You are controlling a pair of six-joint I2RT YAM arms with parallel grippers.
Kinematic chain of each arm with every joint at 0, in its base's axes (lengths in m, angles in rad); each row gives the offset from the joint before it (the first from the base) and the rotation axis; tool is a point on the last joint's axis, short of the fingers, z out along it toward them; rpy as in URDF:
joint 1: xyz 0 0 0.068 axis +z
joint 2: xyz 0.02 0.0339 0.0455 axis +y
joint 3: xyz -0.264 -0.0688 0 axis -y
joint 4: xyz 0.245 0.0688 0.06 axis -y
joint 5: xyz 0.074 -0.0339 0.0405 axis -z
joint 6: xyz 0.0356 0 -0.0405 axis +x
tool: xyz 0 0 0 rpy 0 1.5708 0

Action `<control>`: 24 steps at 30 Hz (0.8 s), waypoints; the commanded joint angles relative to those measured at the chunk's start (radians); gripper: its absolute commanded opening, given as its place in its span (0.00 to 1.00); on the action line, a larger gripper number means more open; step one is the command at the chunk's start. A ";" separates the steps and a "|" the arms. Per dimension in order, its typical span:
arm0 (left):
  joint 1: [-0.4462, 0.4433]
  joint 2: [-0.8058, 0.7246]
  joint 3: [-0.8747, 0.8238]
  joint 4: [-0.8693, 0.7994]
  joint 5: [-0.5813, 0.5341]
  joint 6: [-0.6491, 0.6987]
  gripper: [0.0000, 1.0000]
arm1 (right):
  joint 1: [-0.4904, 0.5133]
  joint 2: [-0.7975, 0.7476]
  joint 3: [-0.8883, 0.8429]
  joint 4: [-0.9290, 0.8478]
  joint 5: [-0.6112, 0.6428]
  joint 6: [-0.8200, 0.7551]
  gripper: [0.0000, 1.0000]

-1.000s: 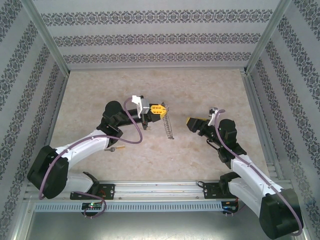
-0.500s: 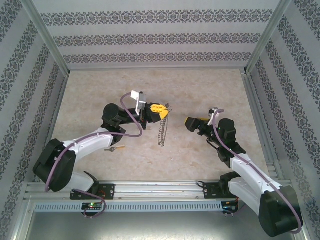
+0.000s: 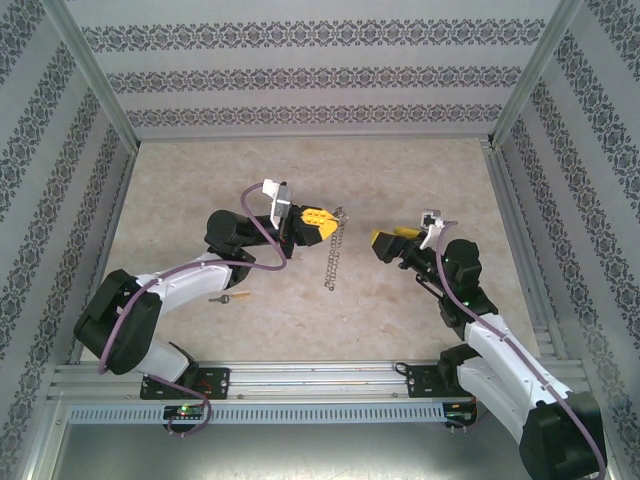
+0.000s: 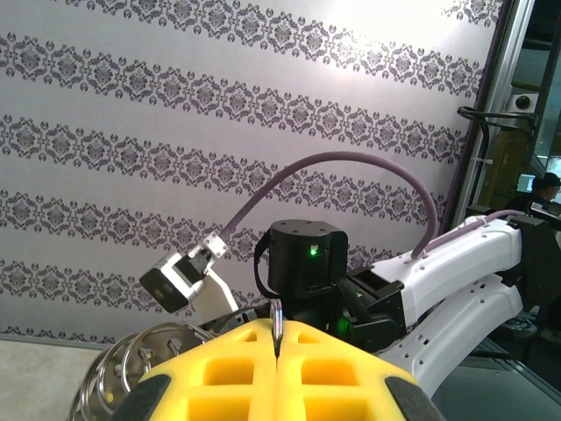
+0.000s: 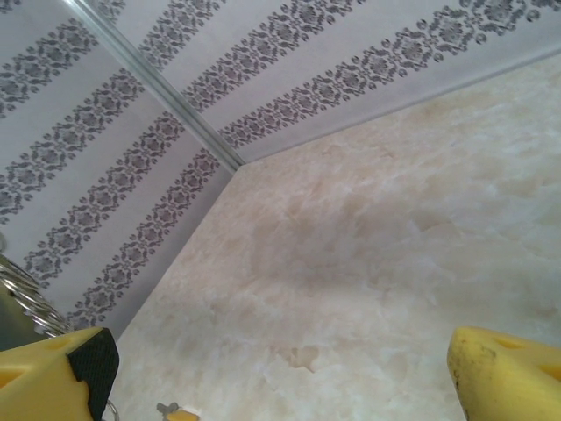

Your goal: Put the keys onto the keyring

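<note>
The left gripper (image 3: pixel 328 222) hangs over the middle of the table (image 3: pixel 420 175), its yellow fingers (image 4: pixel 219 377) pressed flat together. A thin sliver of grey metal stands up out of the seam between them, so the clamp is on the keyring (image 3: pixel 333 255). From above, the keyring shows as a slim grey chain-like strand that starts at the left fingertips and trails down toward the near edge. I can't tell whether its lower end rests on the table or hangs just clear of it. In the left wrist view a few shiny coils of it bulge out beside the left-hand finger.

The right gripper (image 3: pixel 379 243) faces the left one from the other side, close to the strand but apart from it. Its two yellow fingers (image 5: pixel 507 375) are spread wide with only bare marbled tabletop between them, and they hold nothing.

The key (image 3: pixel 230 297), a tiny brass thing with a dark head, lies flat on the table near the left arm's white forearm (image 3: pixel 185 278). It is well apart from both grippers and from the keyring.

Patterned walls (image 3: pixel 300 70) box the table in on three sides.
</note>
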 commanded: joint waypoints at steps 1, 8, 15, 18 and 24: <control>-0.010 -0.003 0.031 0.092 0.020 -0.010 0.00 | 0.004 0.009 0.044 0.052 -0.050 -0.001 0.93; -0.010 0.000 0.034 0.090 0.027 -0.005 0.00 | 0.013 0.030 0.052 0.081 -0.094 -0.001 0.80; -0.010 -0.008 0.029 0.020 0.024 0.059 0.00 | 0.027 0.034 0.071 0.105 -0.154 -0.005 0.61; -0.009 -0.025 0.031 -0.083 0.025 0.134 0.00 | 0.037 0.038 0.086 0.108 -0.176 -0.008 0.54; -0.002 -0.091 0.064 -0.436 0.043 0.342 0.00 | 0.066 0.023 0.122 0.103 -0.211 -0.018 0.48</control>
